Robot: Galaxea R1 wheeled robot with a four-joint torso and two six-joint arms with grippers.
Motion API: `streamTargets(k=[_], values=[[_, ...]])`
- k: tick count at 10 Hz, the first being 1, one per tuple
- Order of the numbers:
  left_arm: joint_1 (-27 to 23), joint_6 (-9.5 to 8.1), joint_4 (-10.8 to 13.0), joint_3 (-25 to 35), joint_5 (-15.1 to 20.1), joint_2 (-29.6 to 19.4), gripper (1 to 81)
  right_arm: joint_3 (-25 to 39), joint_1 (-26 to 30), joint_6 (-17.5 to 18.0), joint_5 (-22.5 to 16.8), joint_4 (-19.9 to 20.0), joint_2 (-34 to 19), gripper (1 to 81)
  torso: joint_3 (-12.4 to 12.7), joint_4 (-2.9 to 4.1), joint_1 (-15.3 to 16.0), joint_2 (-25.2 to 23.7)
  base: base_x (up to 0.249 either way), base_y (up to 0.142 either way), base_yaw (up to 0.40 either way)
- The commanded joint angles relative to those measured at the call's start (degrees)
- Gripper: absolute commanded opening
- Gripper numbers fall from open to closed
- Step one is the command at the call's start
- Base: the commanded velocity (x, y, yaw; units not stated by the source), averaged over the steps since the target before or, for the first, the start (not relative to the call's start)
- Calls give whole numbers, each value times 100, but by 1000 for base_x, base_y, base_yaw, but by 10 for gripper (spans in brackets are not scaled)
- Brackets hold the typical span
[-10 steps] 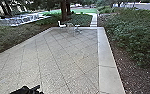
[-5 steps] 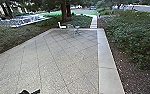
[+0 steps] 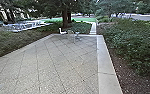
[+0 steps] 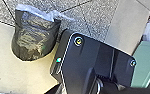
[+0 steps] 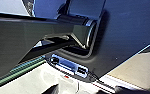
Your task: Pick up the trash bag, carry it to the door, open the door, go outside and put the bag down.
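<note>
Bushes (image 3: 134, 47) right of paving (image 3: 66, 67); chair (image 3: 62, 32) at far end (tree (image 3: 65, 18) behind).

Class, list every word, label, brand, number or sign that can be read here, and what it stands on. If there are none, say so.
None can be read.
Trash bag: pale patches, no legible letters.
Small red mark by the robot's plate: too small to tell whether it is writing.

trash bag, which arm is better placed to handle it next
Likely the left: its wrist camera plainly sees the bag beside the robot's dark plate; the right one faces that plate and the jointed bar.
</note>
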Motion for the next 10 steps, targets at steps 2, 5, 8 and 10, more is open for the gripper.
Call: streamTargets(k=[2,5,8,10], values=[[1064,804,374,-95,-1065,740,811,57,173,34,-349,36,-10,811,-9,-590,0,0,0,0,0],[1556,1085,374,-8,-1285,933,811,57,173,34,-340,36,-10,811,13,-525,0,0,0,0,0],[2057,1244,374,-7,-1985,1240,811,-48,164,34,-288,19,69,811,704,-737,0,0,0,0,0],[2181,1252,374,1,-2129,1346,811,-276,164,7,-270,-24,218,811,991,-741,-2,-2,0,0,0]])
